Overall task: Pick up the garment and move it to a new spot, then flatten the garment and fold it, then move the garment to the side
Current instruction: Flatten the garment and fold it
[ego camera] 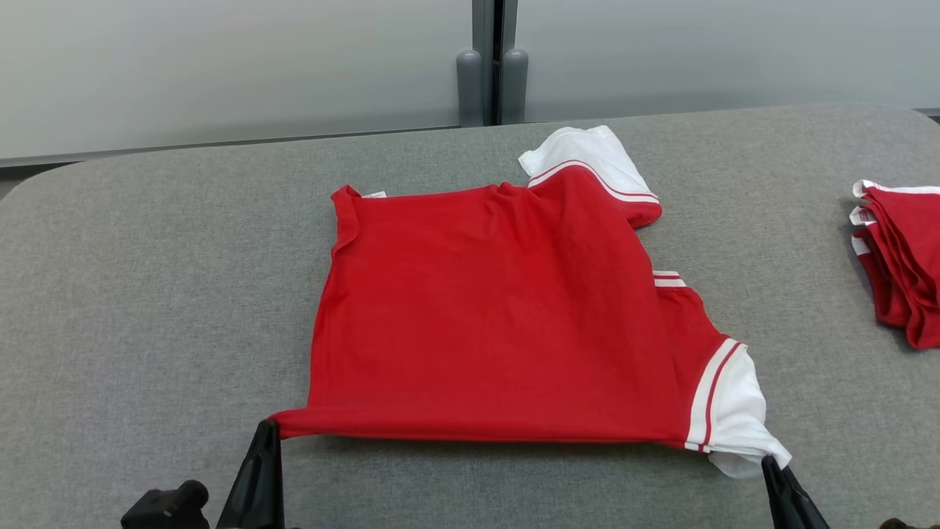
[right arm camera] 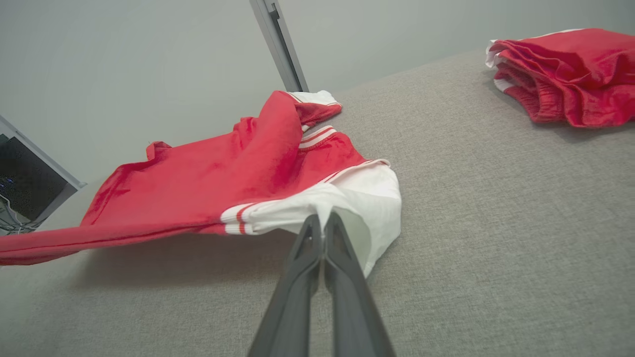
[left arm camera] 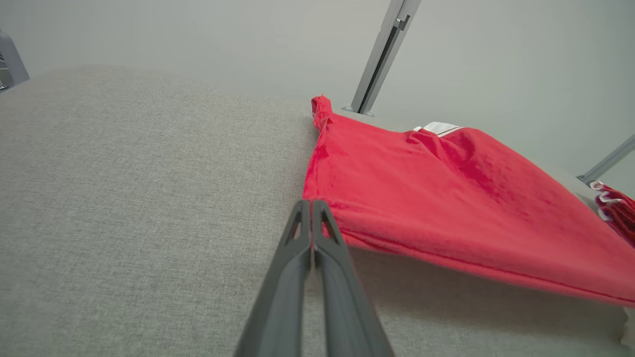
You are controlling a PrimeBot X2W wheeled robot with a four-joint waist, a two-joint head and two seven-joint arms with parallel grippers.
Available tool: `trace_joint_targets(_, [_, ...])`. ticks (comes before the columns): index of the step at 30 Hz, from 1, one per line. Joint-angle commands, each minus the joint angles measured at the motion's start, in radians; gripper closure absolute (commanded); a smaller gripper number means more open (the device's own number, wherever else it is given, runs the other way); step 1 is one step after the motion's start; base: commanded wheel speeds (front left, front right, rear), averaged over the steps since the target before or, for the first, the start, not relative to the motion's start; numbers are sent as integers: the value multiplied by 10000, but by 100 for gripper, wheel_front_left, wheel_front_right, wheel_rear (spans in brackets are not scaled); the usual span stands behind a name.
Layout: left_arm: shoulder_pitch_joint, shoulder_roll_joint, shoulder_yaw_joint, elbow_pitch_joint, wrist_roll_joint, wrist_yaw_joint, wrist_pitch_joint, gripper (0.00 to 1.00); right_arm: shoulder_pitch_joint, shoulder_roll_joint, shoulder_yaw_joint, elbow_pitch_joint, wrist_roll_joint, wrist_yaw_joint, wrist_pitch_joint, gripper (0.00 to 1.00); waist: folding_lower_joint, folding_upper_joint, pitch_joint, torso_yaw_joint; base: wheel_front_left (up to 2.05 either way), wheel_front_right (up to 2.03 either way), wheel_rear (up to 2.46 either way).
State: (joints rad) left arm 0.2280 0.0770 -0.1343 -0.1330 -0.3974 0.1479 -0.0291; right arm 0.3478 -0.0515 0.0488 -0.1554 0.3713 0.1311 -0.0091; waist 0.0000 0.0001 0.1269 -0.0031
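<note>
The left gripper (ego camera: pixel 269 427), fingers pressed together, pinches the near hem corner of the red T-shirt (ego camera: pixel 499 316). The right gripper (ego camera: pixel 768 461) is likewise clamped on the white sleeve (ego camera: pixel 738 411). Between the two tips the shirt's near edge hangs taut, raised off the grey padded table (ego camera: pixel 147 294), and its body spreads flat ahead of the fingers. A stack of folded red garments (ego camera: pixel 899 257) lies well beyond the right gripper's outer side.

The red garment (ego camera: pixel 499 316) with white, red-striped sleeves lies mostly flat, its near edge raised and taut.
</note>
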Motion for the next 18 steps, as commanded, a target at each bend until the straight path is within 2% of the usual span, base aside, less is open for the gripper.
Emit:
trace_joint_targets(1, [72, 59, 17, -68, 75, 61, 50, 100, -93, -12, -99, -73, -15, -6, 17, 100, 0, -1, 42, 3, 0, 0, 0])
trace_joint_targets(11, [-659, 80, -213, -48, 69, -4, 363, 100, -929, -70, -346, -161, -383, -7, 378, 100, 0, -1, 595, 129, 0, 0, 0])
trace_joint_targets(18, [-2152, 186, -266, 470, -72, -213, 834, 100, -2965, -1144, 239, 9, -585, -5, 1263, 100, 0, -1, 1408, 254, 0, 0, 0])
